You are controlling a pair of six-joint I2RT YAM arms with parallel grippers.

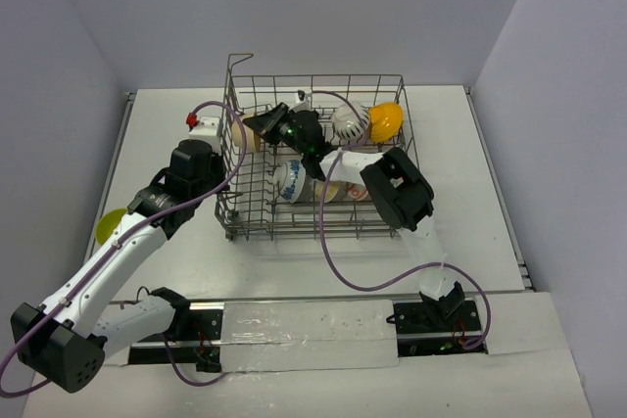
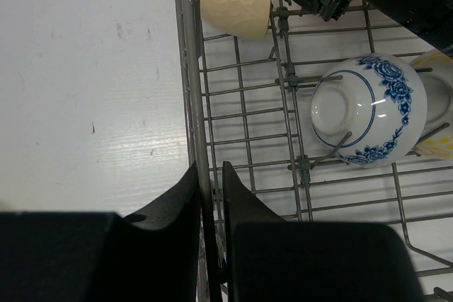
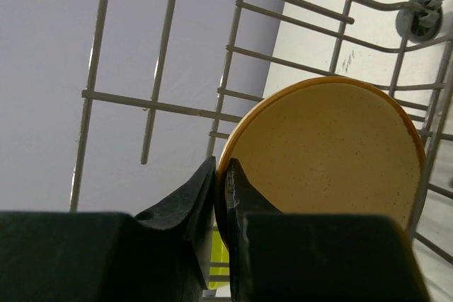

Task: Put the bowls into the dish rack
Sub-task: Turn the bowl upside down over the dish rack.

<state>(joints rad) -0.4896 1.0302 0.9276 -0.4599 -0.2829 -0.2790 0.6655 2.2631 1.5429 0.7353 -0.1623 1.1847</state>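
The rack [image 2: 192, 68] sits on a white bench [image 1: 255, 276] between grey walls [image 1: 343, 7]; the left gripper [image 2: 210, 175] pinches its left side, the right gripper [image 3: 221, 167] pinches a tan bowl [image 3: 333, 153] inside, far left

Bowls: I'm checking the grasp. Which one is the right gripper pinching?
The tan bowl: the right gripper is shut on its rim. The blue-patterned bowl and orange-yellow bowl rest untouched in the dish rack.

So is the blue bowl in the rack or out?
In: the blue bowl lies tipped on its side, inside the rack.
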